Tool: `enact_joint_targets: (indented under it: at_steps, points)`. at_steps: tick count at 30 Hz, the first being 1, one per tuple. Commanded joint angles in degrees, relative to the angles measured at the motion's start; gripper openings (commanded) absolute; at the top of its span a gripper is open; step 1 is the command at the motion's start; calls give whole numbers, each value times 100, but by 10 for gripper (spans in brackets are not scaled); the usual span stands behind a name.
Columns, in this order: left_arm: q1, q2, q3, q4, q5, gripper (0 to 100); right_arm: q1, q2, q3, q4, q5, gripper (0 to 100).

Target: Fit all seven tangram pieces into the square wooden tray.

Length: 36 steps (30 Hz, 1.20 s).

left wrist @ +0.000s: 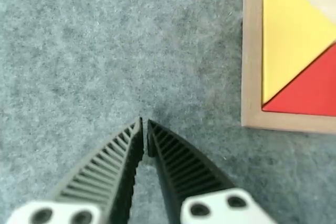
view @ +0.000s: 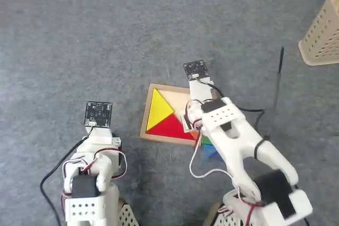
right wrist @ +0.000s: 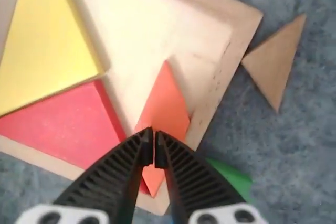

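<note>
The square wooden tray [view: 170, 88] lies on the grey felt-covered tabletop [view: 79, 41], with a large yellow triangle [view: 158, 110] and a large red triangle [view: 174, 128] seated flat in its left half. The right gripper [right wrist: 153, 132] hangs over the tray's right rim [right wrist: 239, 45], fingers pressed together with nothing between them. Their tips are above an orange parallelogram piece [right wrist: 167, 103], which lies inside the tray along that rim. It cannot be told whether they touch it. A tan wooden triangle [right wrist: 273, 61] and a green piece [right wrist: 231, 179] lie on the felt just outside the tray. The left gripper [left wrist: 144, 123], closed to a slit and empty, sits over bare felt left of the tray [left wrist: 252, 51].
</note>
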Motion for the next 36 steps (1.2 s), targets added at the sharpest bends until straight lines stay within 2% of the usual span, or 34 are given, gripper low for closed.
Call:
enact_joint_targets:
  at_steps: [1, 7, 10, 16, 22, 28, 32, 36]
  points:
    - [26, -105, -57, 44, -18, 17, 48, -866, 53, 92, 123, 6]
    - [26, -105, -57, 44, -18, 17, 409, -2141, 554, 101, 229, 6]
    - [26, -105, -57, 44, -18, 17, 954, -2554, 835, 92, 1116, 7]
    - [26, -105, -57, 44, -18, 17, 1710, -2202, 765, 470, 1099, 11]
    - [26, -105, -57, 44, -18, 17, 1534, -1288, 404, 1024, 1380, 135]
    - [26, -105, -57, 44, -18, 17, 1033, -1033, 404, 971, 1565, 130]
    - [26, -105, -57, 44, -18, 17, 989, -1042, 352, 936, 1574, 132]
    - [26, -105, -57, 44, -18, 17, 989, -971, -484, 1103, 1538, 156]
